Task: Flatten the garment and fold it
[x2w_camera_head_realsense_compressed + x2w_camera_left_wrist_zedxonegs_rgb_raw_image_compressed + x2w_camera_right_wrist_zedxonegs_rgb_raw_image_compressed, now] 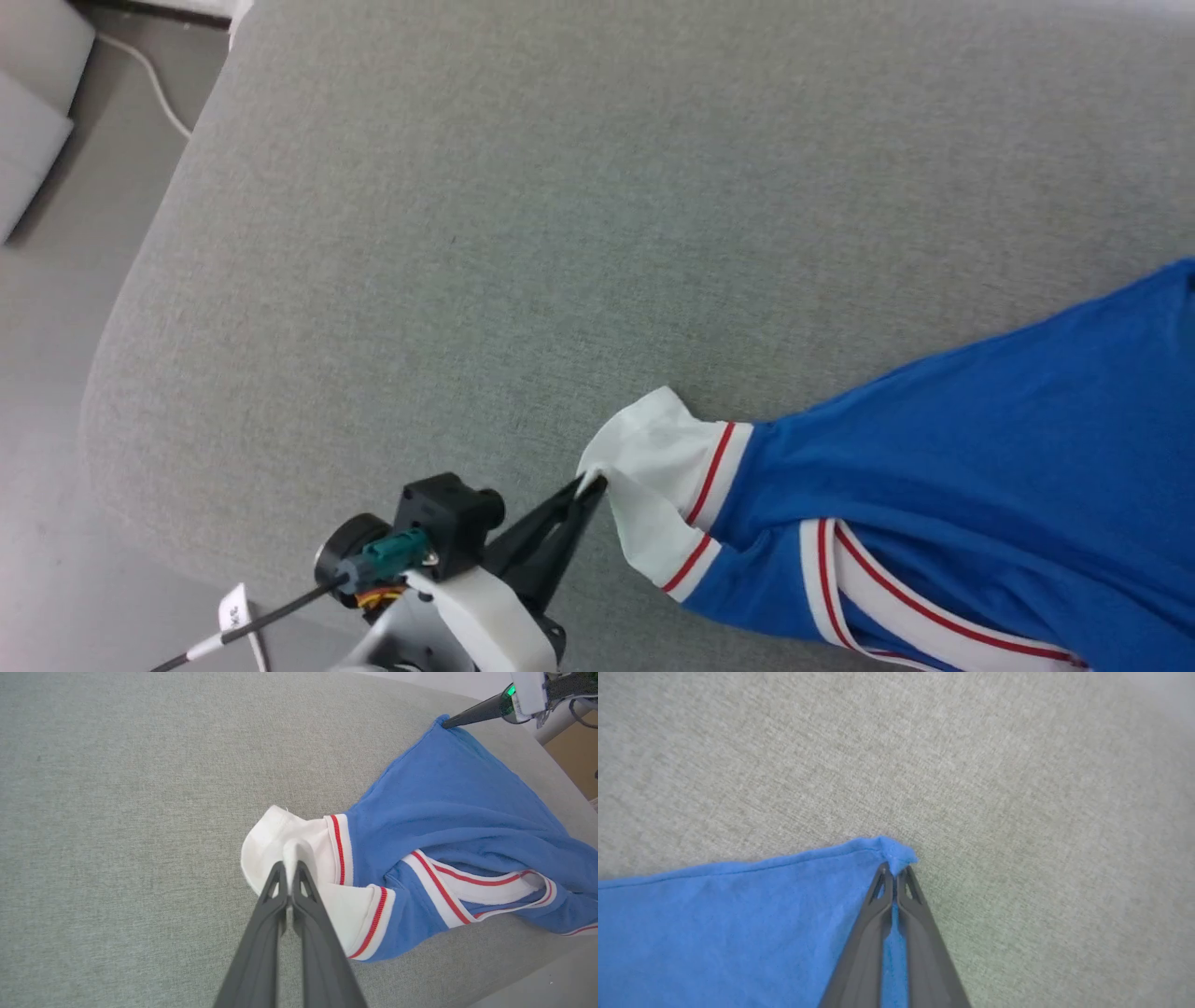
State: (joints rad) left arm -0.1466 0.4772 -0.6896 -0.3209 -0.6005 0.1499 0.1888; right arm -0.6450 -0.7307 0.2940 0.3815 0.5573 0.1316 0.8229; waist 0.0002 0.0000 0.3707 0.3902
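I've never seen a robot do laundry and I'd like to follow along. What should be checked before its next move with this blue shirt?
1. Left hand closed on the white sleeve: ok, a pinch of cloth sits between its fingers.
2. Right hand closed on a blue corner of the garment: ok.
3. Garment lying flat: not ok, it is bunched and creased around the striped collar.
4. Bare room on the grey surface to spread it out: ok.
5. Which face of the garment is up: cannot tell.
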